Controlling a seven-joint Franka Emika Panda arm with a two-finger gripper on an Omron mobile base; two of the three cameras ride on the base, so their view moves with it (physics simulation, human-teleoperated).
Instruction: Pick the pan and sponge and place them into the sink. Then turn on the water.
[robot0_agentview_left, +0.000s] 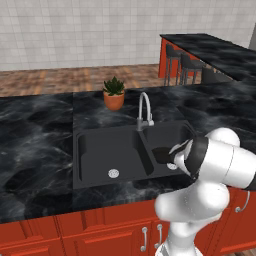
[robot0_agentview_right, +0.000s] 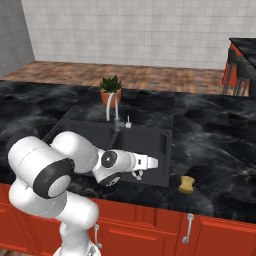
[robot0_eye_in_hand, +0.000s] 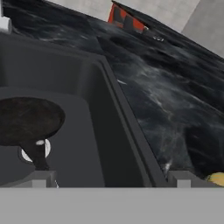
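The black pan lies in the right basin of the black sink, its short handle over the silver drain. In the hand view the pan is at the left, below the basin wall of the sink. The yellow sponge rests on the counter, just off the sink's front right corner, and its edge shows as the sponge at the lower right. My gripper hangs over the right basin near its right wall, open and empty. No water runs from the silver faucet.
An orange plant pot stands behind the sink, left of the faucet. Black marble counter stretches to both sides. Red cabinet fronts run below. A second counter with stools stands at the far right.
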